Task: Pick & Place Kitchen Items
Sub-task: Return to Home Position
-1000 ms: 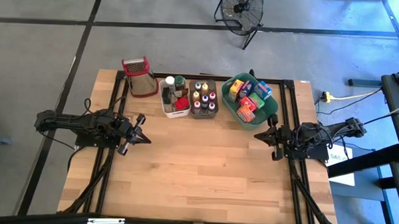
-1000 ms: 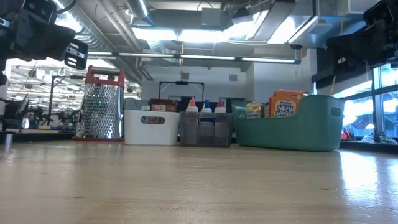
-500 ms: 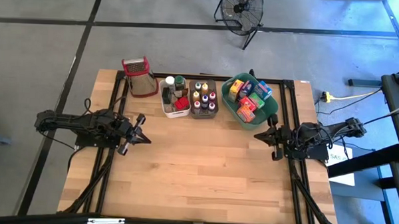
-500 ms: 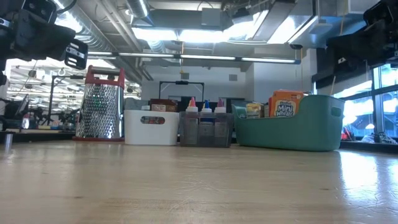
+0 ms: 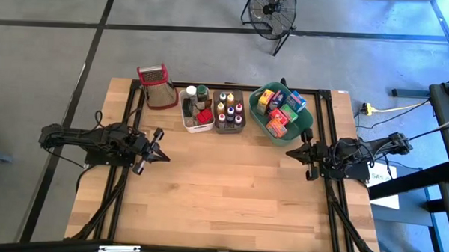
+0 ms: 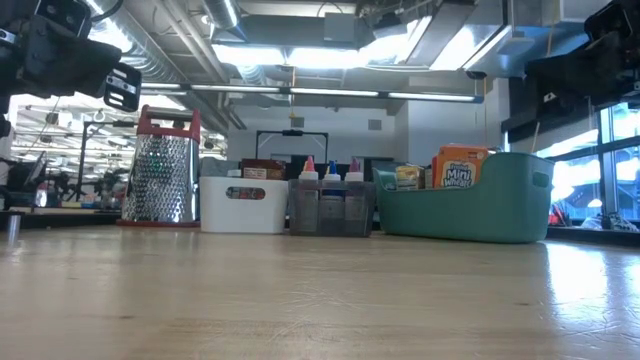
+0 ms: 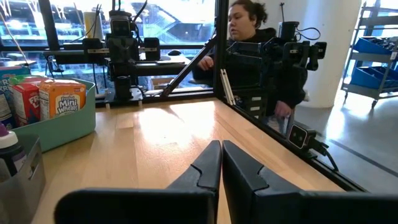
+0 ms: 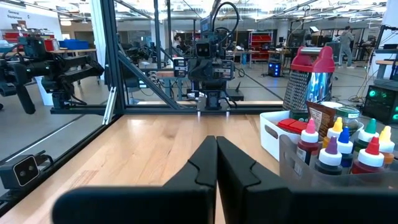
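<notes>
We hold the left tool (image 5: pixel 163 155) and right tool (image 5: pixel 289 153) closed, gripping nothing. The kitchen items (image 5: pixel 229 110) sit binned ahead, between them.

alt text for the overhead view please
Overhead view of a wooden table: the left gripper and right gripper, both shut and empty, wait near opposite side edges. Along the far edge stand a steel grater, a white bin of jars, a dark bin of small bottles and a teal bin of boxes.
</notes>
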